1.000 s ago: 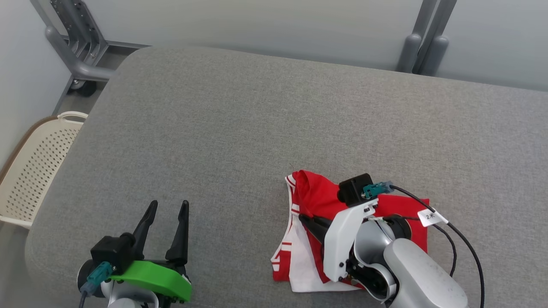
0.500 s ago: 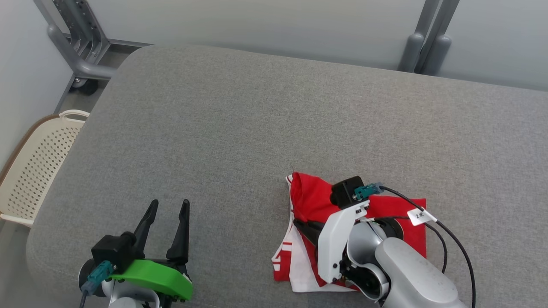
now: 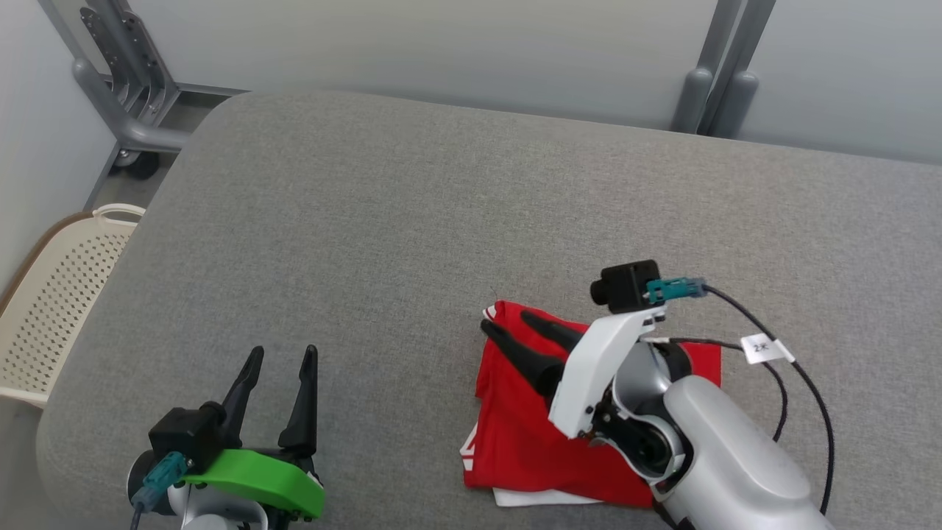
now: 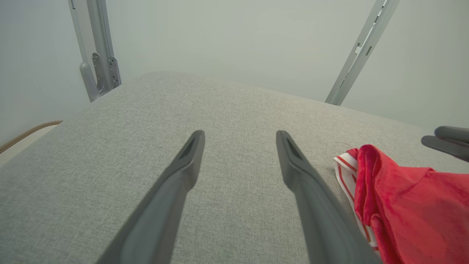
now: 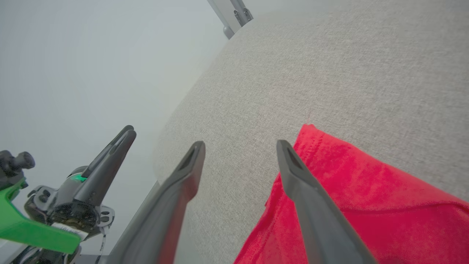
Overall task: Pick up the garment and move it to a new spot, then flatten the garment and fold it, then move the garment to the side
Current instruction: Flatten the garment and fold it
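On the near right part of the grey tabletop [image 3: 412,221] lies the garment [image 3: 530,434]. It is red, with a bit of white peeking out at its near edge. It sits in a rough square, so I think the folding is mostly done and the move to the side is what is left.

The right end effector [image 3: 508,324] hangs just over the garment's far left corner. Its two dark fingers are spread wide and nothing is between them. I guess it is placed there because that corner is the easy spot to pinch or press. The left end effector [image 3: 283,351] is spread wide too and holds nothing. It waits at the near left, well apart from the cloth, maybe to stay out of the way.

The head view makes the cloth look flat. The left wrist view tells more: that corner stands up in a soft hump, and a red and white striped edge shows beside it. The right wrist view shows one finger over red cloth and the other over bare grey. The head view also shows a pale basket [image 3: 51,294] beside the tabletop's left side.
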